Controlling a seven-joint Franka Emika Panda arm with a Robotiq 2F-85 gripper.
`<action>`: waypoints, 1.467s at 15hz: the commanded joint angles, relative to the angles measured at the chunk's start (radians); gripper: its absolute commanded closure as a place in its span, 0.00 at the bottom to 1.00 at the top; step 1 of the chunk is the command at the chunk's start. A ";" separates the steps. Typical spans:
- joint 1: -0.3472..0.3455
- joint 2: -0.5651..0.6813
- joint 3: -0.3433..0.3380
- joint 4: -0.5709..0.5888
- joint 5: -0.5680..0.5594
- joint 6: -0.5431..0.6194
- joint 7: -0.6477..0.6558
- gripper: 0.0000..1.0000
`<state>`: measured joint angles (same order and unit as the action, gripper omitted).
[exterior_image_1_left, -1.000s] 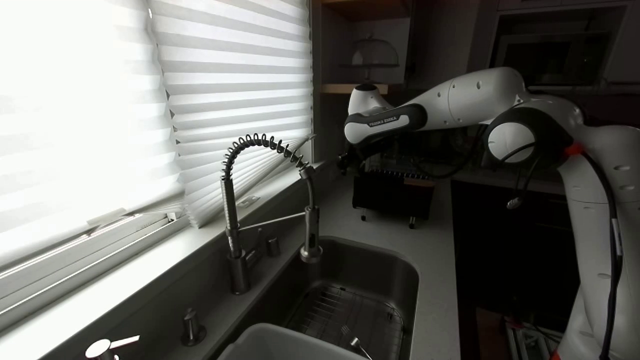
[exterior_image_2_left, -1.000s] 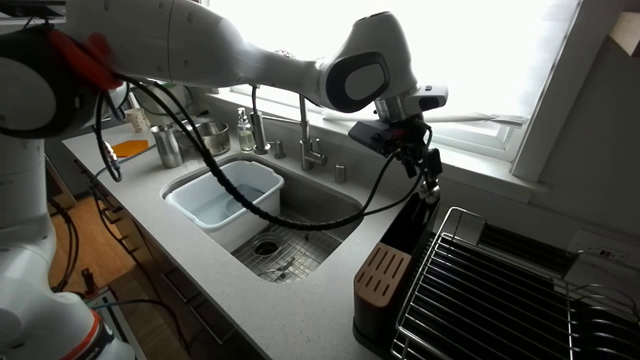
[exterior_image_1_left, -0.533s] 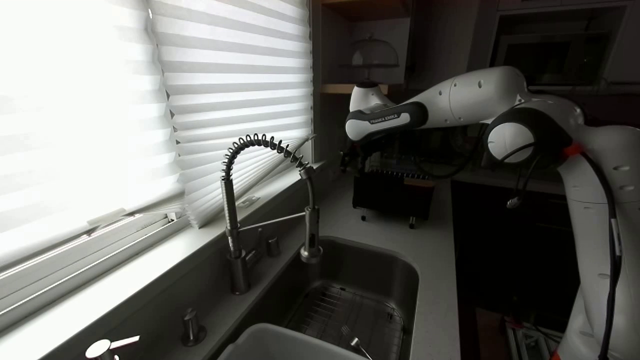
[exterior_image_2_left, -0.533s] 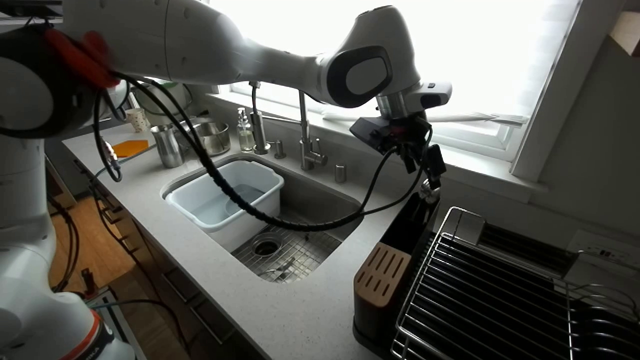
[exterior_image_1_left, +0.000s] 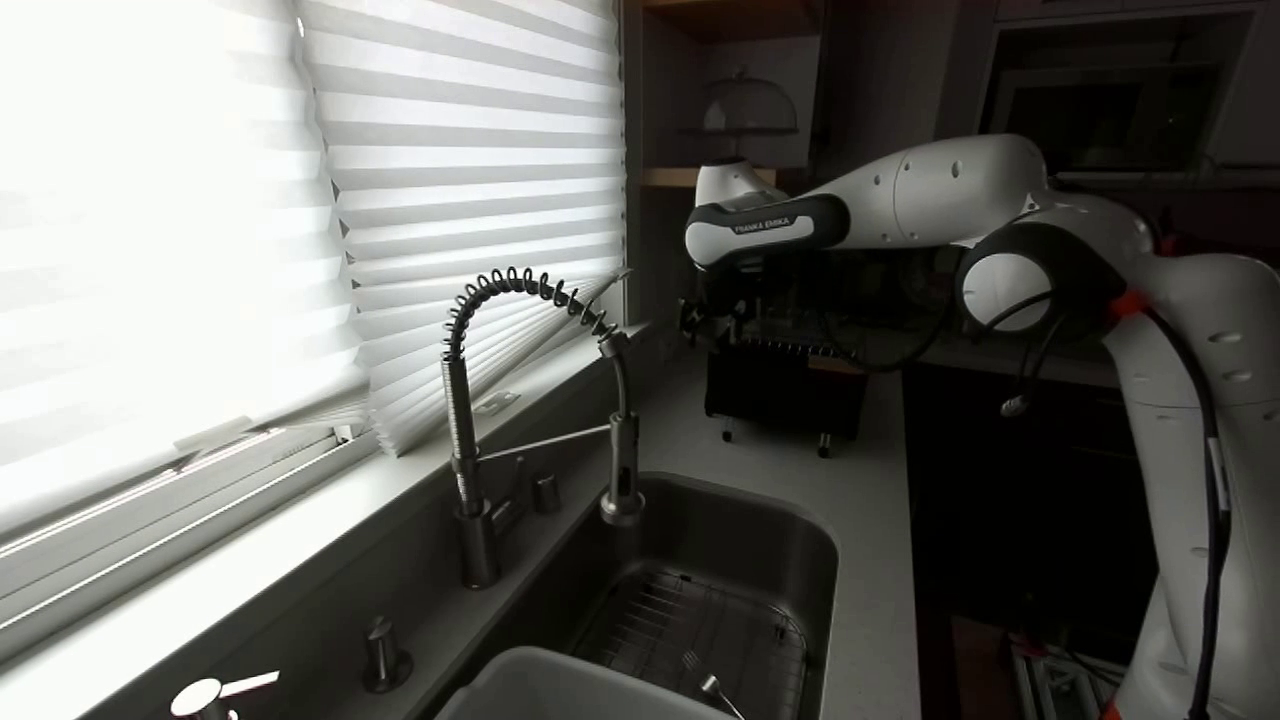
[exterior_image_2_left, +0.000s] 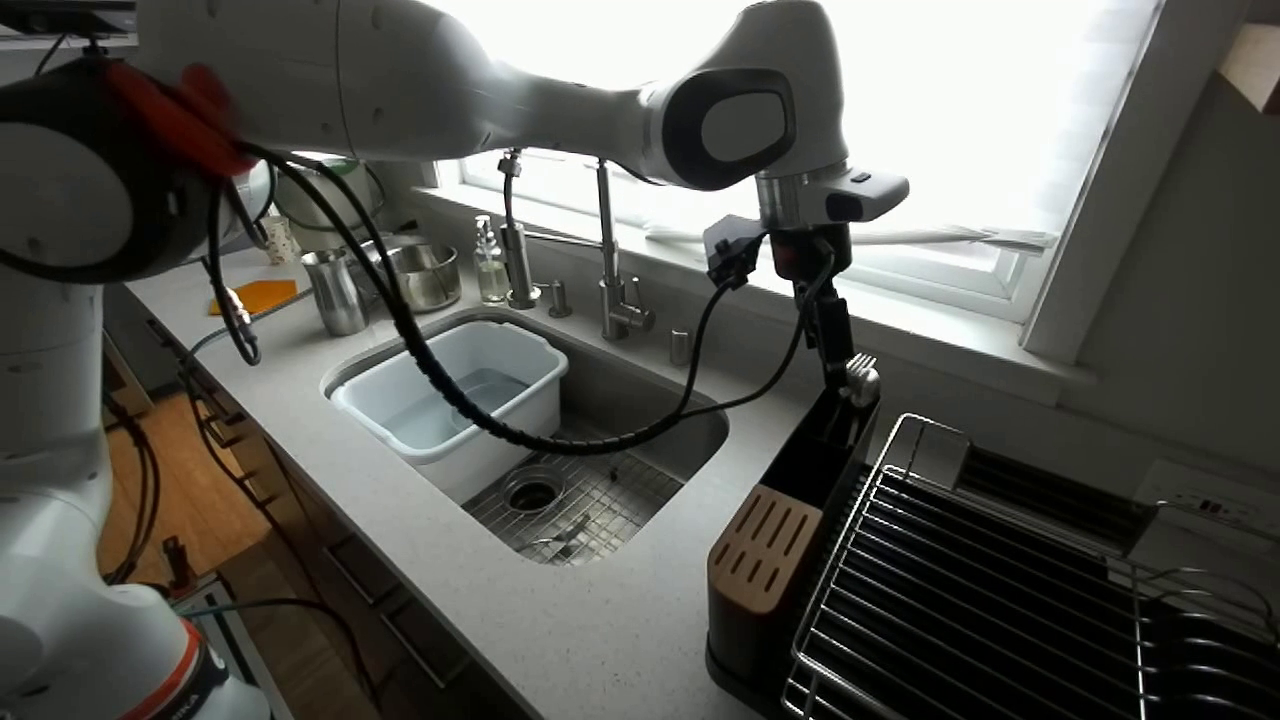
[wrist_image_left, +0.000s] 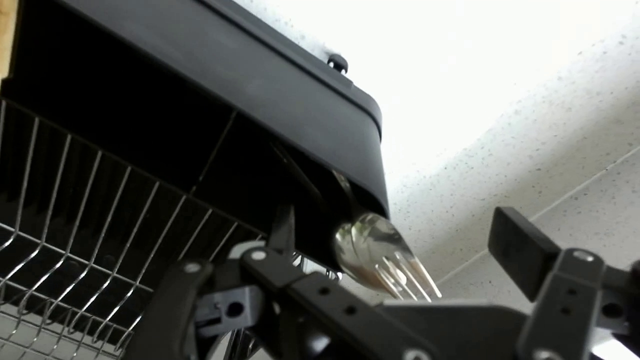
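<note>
Fork (wrist_image_left: 392, 255) head-up in the black caddy (wrist_image_left: 300, 102), tool (wrist_image_left: 395, 237) spread.
We see the fingers (wrist_image_left: 522, 252) well apart; in the wrist view the fork and a rounded spoon-like piece (wrist_image_left: 352, 260) show between them, though we cannot tell whether either is touched. The fork's long axis runs from upper left to lower right in that view, handle down inside, tines pointing up and out. In an exterior view, we find the caddy on the bench (exterior_image_2_left: 620, 625) beside the dish rack (exterior_image_2_left: 980, 590).
</note>
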<state>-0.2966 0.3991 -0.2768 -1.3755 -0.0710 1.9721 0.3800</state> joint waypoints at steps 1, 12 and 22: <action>0.005 0.060 -0.008 0.068 0.006 0.006 0.041 0.00; 0.042 0.097 -0.009 0.046 -0.193 0.164 -0.086 0.13; 0.058 0.113 -0.030 0.060 -0.301 0.142 -0.153 0.91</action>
<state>-0.2498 0.4940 -0.2892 -1.3332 -0.3428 2.1224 0.2467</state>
